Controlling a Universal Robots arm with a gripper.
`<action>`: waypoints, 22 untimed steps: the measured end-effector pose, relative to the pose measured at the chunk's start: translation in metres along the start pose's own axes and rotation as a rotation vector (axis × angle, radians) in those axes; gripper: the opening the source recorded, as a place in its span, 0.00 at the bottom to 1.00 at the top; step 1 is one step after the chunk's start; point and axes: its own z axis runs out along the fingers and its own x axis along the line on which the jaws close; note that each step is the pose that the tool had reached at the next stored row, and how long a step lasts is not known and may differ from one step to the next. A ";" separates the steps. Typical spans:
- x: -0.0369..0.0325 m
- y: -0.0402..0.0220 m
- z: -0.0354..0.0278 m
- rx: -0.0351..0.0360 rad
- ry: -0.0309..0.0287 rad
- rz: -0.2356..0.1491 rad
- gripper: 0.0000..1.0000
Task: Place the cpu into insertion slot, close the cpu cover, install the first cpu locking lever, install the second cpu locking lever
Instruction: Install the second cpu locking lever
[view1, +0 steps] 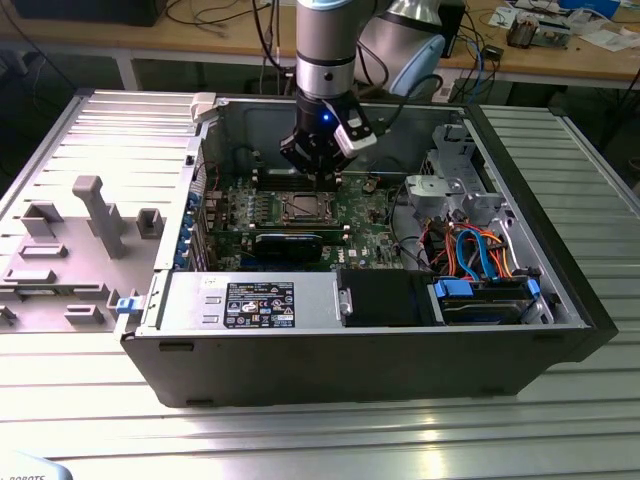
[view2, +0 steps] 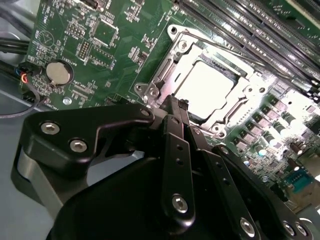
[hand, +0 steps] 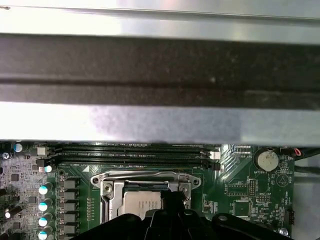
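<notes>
End effector (view2: 176, 107) narrow, empty, poised just above cpu cover (view2: 200, 55). Cpu (view2: 207, 85) seated in insertion slot, cover down. Levers apparently unlatched, judging by raised wire.

An electronics lab is indicated; a cluttered wooden workbench with cables (view1: 560, 50) is seen at twelve o'clock; an opened black computer case (view1: 370, 350) is laid on a ribbed aluminium table (view1: 300, 440).

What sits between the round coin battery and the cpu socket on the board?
In the second wrist view, bare green board with small chips lies between the coin battery and the cpu cover framing the cpu.
</notes>
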 end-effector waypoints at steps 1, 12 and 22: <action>0.0000 -0.0010 0.0001 0.0002 0.0000 0.000 0.11; 0.0006 -0.0210 0.0017 0.0041 0.0001 0.000 0.11; 0.0007 -0.0251 0.0018 0.0048 0.0000 0.000 0.11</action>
